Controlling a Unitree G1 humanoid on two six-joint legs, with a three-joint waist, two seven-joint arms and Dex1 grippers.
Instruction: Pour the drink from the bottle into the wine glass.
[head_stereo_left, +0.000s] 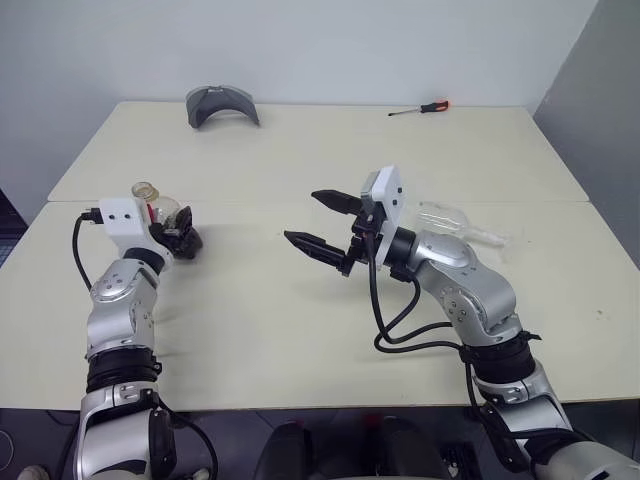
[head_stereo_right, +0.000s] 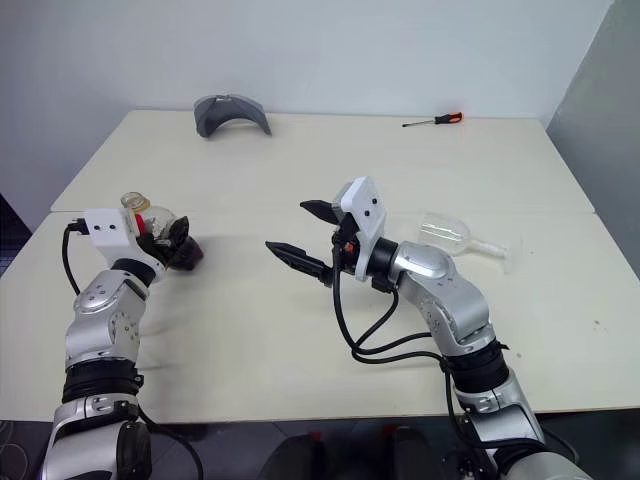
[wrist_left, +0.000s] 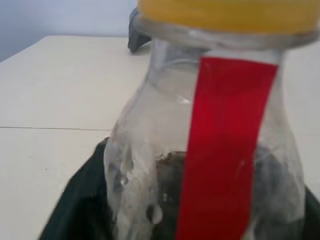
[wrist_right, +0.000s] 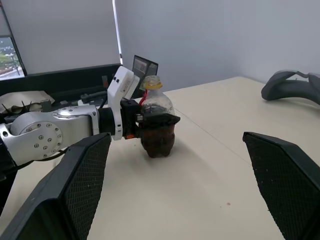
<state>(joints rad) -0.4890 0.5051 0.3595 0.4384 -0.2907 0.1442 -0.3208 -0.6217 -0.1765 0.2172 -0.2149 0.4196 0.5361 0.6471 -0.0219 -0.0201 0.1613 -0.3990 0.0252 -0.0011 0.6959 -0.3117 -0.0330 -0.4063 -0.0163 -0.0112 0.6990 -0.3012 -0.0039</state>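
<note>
One bottle (wrist_right: 157, 129) is standing upright on the tabletop (head_stereo_left: 300, 330) at left, between the left claw's (head_stereo_left: 183, 238) fingers; grip uncertain. One wine glass (head_stereo_left: 458, 222) is lying far right. Right claw (head_stereo_left: 322, 223) is spreading wide.

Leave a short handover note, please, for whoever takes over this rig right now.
Left gripper: at the bottle, which stands upright on the left side of the table; grip unclear.
Right gripper: fingers open, empty, hovering mid-table, pointing toward the bottle.
Wine glass: lying on its side behind the right arm, looks empty.
Done: nothing poured; the drink sits in the bottle.
Left: stand the glass up, then pour.
</note>
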